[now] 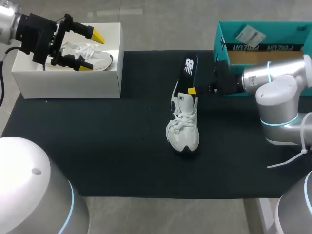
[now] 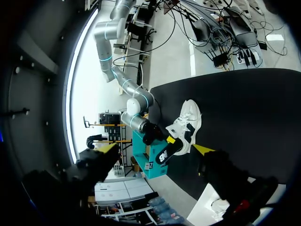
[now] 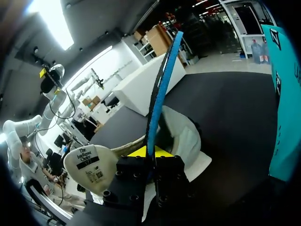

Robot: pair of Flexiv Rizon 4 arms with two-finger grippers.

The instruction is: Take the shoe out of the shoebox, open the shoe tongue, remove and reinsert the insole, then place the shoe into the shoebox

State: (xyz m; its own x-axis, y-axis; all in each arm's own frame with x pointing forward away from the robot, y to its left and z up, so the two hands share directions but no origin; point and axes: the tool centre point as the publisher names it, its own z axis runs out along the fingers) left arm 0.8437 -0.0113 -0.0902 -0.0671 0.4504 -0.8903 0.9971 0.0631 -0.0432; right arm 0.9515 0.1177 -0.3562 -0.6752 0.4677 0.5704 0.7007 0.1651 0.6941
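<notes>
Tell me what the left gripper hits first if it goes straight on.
Probably the insole standing in the shoe, held by the right gripper: it lies straight ahead of the left gripper, between its open jaws. Depth is unclear; nothing nearer shows.

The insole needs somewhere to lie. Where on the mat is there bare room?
Bare mat lies between the white box and the shoe, and along the near edge in front of the shoe. Crowded: right of the shoe, where the right claw holds the insole by the teal box.
</notes>
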